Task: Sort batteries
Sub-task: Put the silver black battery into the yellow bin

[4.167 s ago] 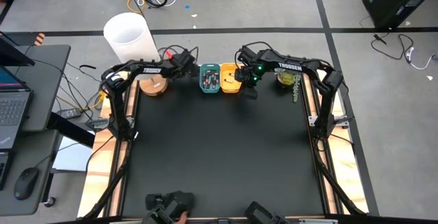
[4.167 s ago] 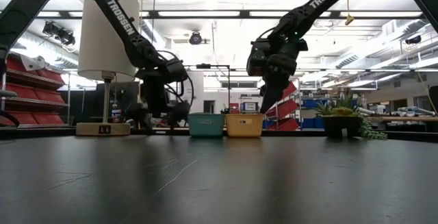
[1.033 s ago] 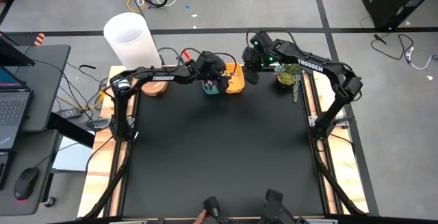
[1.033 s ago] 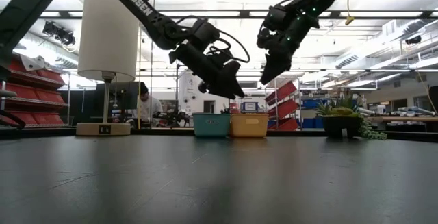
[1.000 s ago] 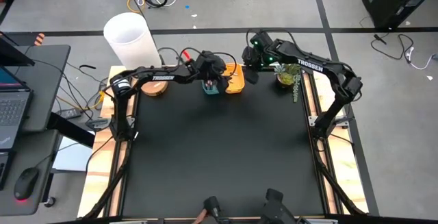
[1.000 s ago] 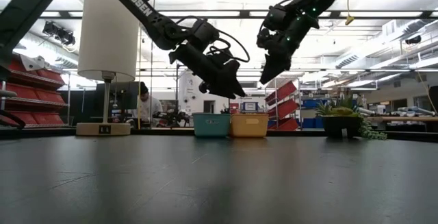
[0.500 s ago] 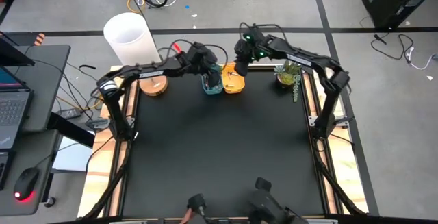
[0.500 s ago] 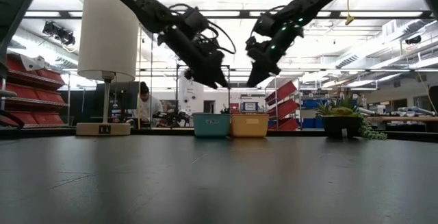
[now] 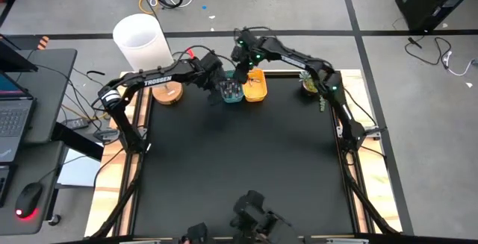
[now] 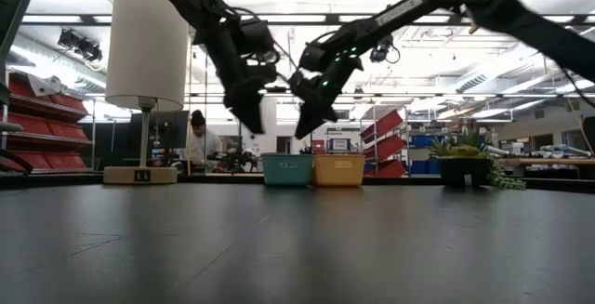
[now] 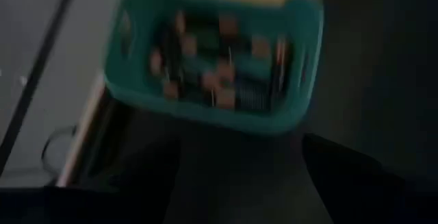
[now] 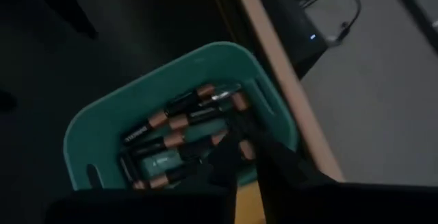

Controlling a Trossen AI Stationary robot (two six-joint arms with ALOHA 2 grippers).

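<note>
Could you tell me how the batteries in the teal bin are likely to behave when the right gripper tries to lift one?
The batteries are smooth cylinders, so one may roll or slip aside. They lie heaped and touching in the teal bin, so neighbours could shift. They look rigid, unlikely to bend.

Dark jointed arms, white TROSSEN lettering.

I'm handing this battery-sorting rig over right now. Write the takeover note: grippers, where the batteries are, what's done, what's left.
Left gripper: raised left of the teal bin, nothing seen in it.
Right gripper: hangs above the teal bin; fingers close together, load not discernible.
Batteries: a pile in the teal bin. Yellow bin beside it; contents not readable.
Done: cannot tell.
Left: sorting the pile in the teal bin.
</note>
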